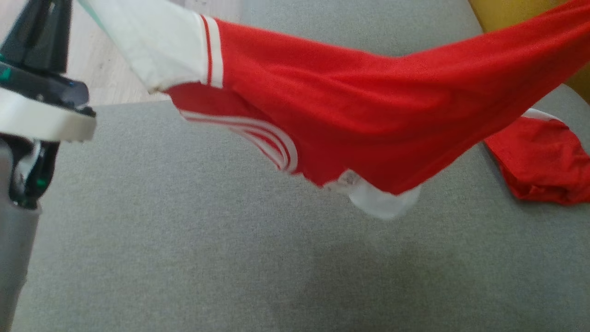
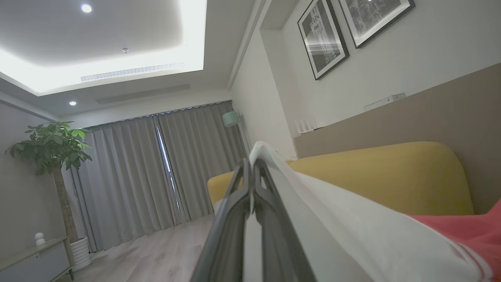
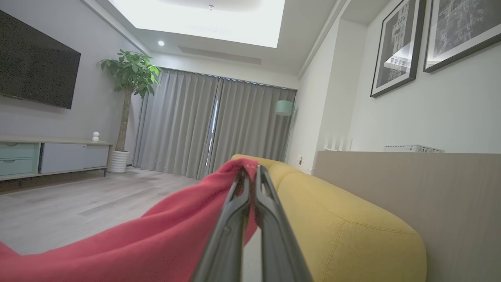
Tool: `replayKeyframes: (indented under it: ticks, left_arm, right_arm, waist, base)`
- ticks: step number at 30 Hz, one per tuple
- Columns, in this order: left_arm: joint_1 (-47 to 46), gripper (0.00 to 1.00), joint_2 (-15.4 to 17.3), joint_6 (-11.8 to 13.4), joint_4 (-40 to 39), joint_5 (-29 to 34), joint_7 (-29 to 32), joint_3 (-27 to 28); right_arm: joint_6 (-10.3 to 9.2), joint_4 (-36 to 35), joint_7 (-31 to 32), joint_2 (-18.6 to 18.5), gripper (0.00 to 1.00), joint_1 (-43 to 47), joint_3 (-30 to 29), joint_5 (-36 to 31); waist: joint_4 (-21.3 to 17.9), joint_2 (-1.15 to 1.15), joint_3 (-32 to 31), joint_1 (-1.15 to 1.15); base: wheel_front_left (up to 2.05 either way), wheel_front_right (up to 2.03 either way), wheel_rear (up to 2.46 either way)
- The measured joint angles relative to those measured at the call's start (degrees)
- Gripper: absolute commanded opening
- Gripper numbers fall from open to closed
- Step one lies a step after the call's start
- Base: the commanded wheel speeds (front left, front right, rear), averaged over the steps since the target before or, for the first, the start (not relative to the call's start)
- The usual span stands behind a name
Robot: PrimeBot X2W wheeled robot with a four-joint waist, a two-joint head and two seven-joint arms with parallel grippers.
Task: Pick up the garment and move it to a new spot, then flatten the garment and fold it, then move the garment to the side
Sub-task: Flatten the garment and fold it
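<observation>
The garment (image 1: 359, 106) is red with white striped trim and a white sleeve. It hangs stretched in the air above the grey seat cushion (image 1: 207, 258). A separate red garment rests on the cushion at the right. A white piece (image 1: 382, 198) dangles from the lowest point. My left gripper (image 2: 250, 164) is shut on the white sleeve (image 2: 332, 219). My right gripper (image 3: 250, 170) is shut on a red edge of the garment (image 3: 156, 243). My left wrist (image 1: 41, 92) shows at the left edge of the head view.
A yellow sofa back (image 3: 352, 219) runs behind the seat, also at the upper right corner (image 1: 507, 14) in the head view. Wooden floor (image 1: 101, 60) lies past the cushion's left edge. A potted plant (image 3: 129, 78) and a low cabinet (image 3: 58, 156) stand across the room.
</observation>
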Motion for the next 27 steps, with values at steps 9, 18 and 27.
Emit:
replayKeyframes:
  ticks: [9,18,27]
  left_arm:
    - [-1.05,0.00,0.21,-0.02,1.76,-6.13,3.59,-3.53]
    - [0.47,0.00,-2.11,-0.45,3.72,-9.28,5.55,-11.78]
    - [-6.81,0.00,-6.58,-0.45,10.71,-8.76,-0.54,-16.80]
  right_arm:
    - [0.00,7.73,5.59,0.04,0.00,-1.05,4.81,2.16]
    - [0.00,28.28,0.71,4.69,0.00,-14.41,14.77,-1.48]
    - [0.00,49.64,-14.86,11.43,1.00,-30.39,15.63,-7.25]
  waist:
    - [0.21,0.00,0.78,0.00]
    - [1.75,0.00,5.48,0.00]
    - [6.88,0.00,13.49,0.02]
  base:
    - [0.00,0.00,0.00]
    - [0.00,0.00,0.00]
    - [0.00,0.00,0.00]
